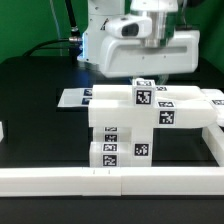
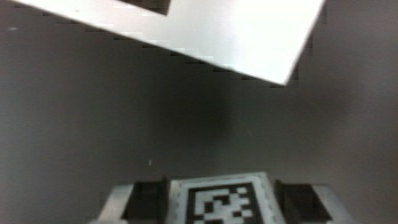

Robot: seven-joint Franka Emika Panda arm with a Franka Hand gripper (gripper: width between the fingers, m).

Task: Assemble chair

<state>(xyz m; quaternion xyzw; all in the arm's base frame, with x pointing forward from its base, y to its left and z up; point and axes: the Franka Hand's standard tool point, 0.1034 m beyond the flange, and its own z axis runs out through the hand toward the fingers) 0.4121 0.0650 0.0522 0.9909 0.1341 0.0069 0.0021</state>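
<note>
A: Saw the gripper (image 1: 153, 47)?

B: Yes. Hung in the top middle of the exterior view, just over the white chair parts (image 1: 150, 120).

A: Open or closed?

B: Closed tight on a small white block (image 2: 222, 203). Showed best in the wrist view. Had a grey finger (image 2: 128, 200) pressed flat on each side of the block, with no gap. Had a black-and-white tag on the face toward the camera.

A: And the same block in the exterior view?

B: Could not tell for sure. Saw a tall block (image 1: 143, 96) with a tag standing straight up under the gripper, at the top of the pile. Might have been that one.

A: Where was the rest of the chair?

B: Sat in the middle of the exterior view, on the black table (image 1: 40, 80). Looked like chunky white bars, some lying across and some stacked, all touching. Had little tags on the front faces.

A: Anything close by?

B: Found the marker board (image 1: 78, 97) lying flat in the middle left, just beside the pile. Showed up again in the wrist view as a white sheet (image 2: 196, 35) over the dark table. Ran along the bottom of the exterior view and up the right edge: a long plain white rail (image 1: 100, 181), near the lowest chair parts.
</note>
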